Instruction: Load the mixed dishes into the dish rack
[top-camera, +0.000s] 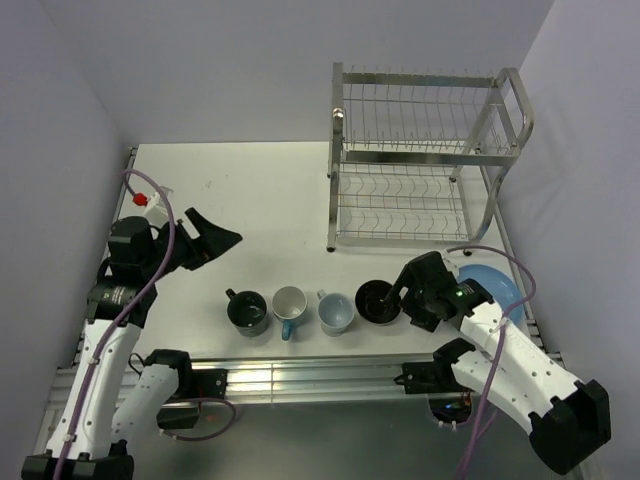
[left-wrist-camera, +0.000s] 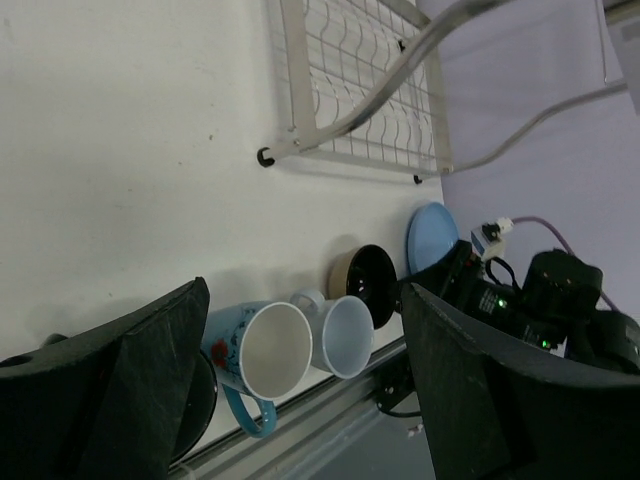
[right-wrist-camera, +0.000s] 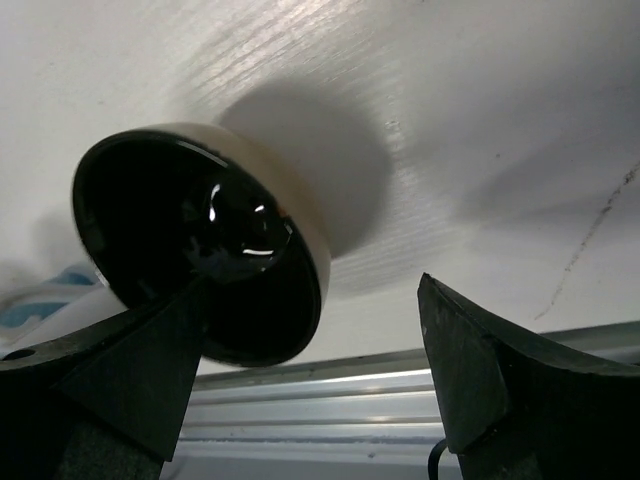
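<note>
On a white bench (top-camera: 250, 190) boxed in by pale lilac walls (top-camera: 200, 70), a two-tier steel wire dish rack (top-camera: 420, 170) stands at the back, well beyond the right end effector (top-camera: 403, 291). That end effector, jaws spread, straddles the rim of a small bowl (right-wrist-camera: 200, 250), glossy black inside and tan outside. A light blue plate (top-camera: 492, 283) lies just to its right. Nearer the front edge than the left end effector (top-camera: 213, 238), which is also spread wide and holds nothing, a dark mug (top-camera: 247, 312), a teal-handled mug (top-camera: 290, 302) with a white inside and a pale blue mug (top-camera: 336, 313) line up in a row toward the bowl.
</note>
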